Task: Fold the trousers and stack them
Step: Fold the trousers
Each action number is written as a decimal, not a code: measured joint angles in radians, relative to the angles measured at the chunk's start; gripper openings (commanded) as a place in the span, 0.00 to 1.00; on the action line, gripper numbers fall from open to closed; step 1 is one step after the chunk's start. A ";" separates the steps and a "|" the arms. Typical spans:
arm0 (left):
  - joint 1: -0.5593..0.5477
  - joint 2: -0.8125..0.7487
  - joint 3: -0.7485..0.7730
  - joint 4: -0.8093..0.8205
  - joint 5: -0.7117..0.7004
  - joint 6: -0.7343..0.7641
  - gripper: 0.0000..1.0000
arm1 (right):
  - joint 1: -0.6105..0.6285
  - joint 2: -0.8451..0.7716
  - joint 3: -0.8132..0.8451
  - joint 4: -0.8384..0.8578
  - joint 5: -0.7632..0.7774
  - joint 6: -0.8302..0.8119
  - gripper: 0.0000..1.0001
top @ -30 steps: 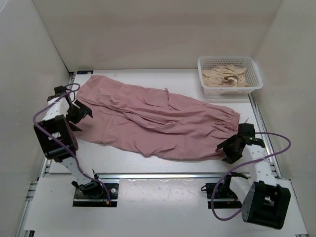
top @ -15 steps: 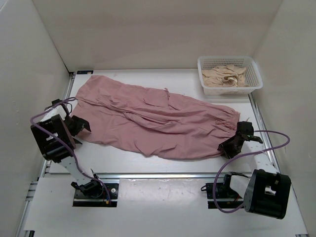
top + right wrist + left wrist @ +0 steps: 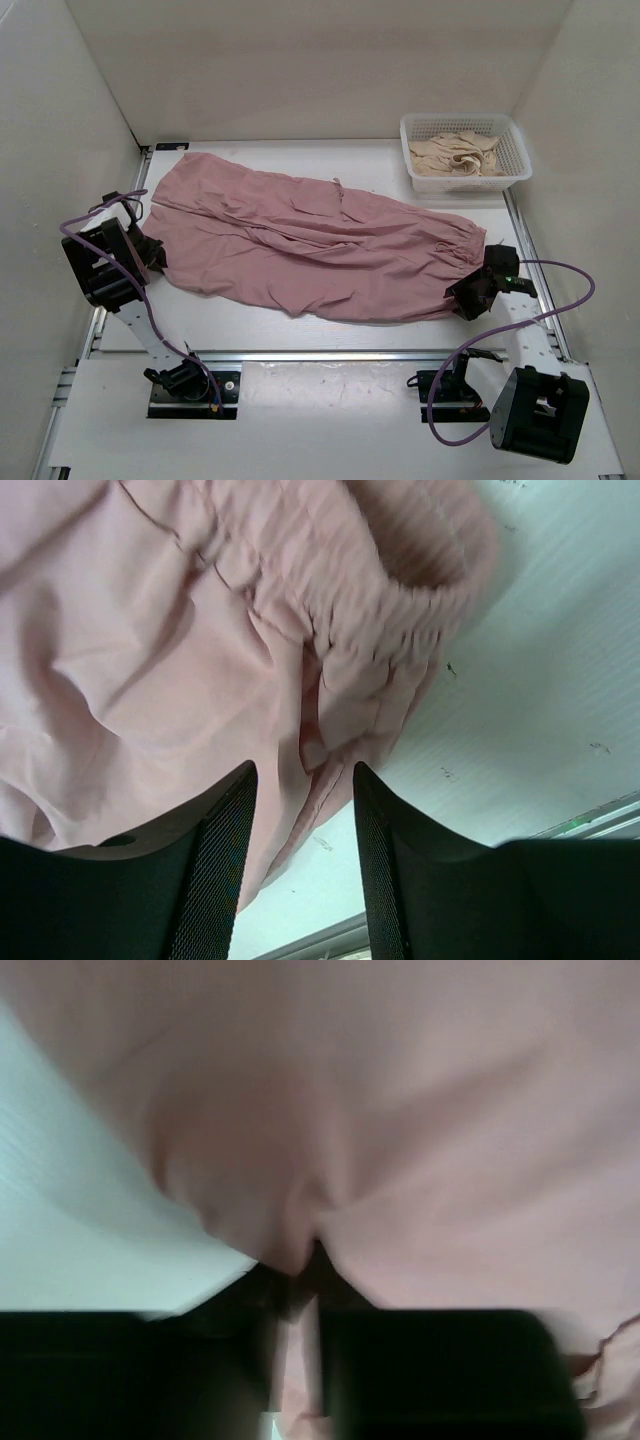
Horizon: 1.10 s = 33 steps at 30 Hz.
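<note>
The trousers lie flat, diagonally across the worktop, with the leg ends toward the far-left corner and the elastic waist toward the right edge. Left hand: pressed together, pinching a fold of leg fabric near the left edge. Right hand: fingers spread, straddling the waistband edge.

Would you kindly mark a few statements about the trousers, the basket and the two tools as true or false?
1. The trousers lie spread out, not yet folded. True.
2. The basket holds nothing. False: a beige garment lies in it.
3. The left tool pinches pink fabric. True.
4. The right tool is at the leg hems. False: it is at the gathered waist, jaws apart.
</note>
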 measured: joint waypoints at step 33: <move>-0.004 -0.345 0.032 -0.036 -0.001 0.075 0.10 | 0.000 -0.050 -0.029 -0.076 -0.071 -0.060 0.59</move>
